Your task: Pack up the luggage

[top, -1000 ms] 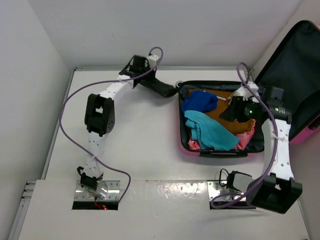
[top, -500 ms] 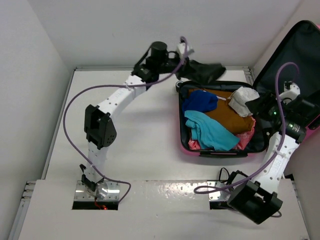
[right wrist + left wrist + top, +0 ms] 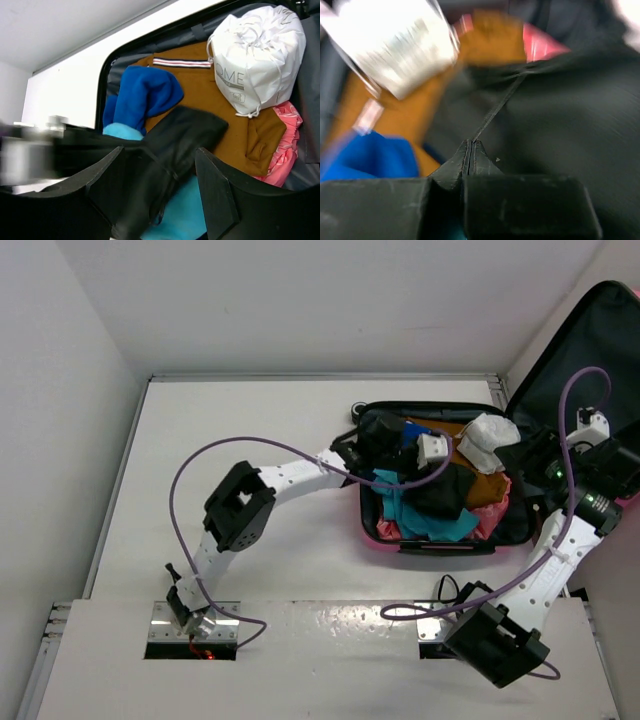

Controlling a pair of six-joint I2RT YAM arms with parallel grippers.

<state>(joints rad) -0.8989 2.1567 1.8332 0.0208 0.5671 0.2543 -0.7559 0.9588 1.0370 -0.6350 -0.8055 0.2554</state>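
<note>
Pinching black cloth (image 3: 560, 110) between pressed-together tips, my left hand (image 3: 470, 150) hangs over the open luggage (image 3: 430, 548). My right hand (image 3: 160, 150) is spread, holding nothing, at the luggage's right side. The luggage lies far right on the white desk (image 3: 250, 430), lid (image 3: 580, 350) raised. White walls (image 3: 300, 300) enclose the desk.

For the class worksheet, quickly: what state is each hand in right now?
Left hand: closed, holding the black garment.
Right hand: open, holding nothing.
</note>
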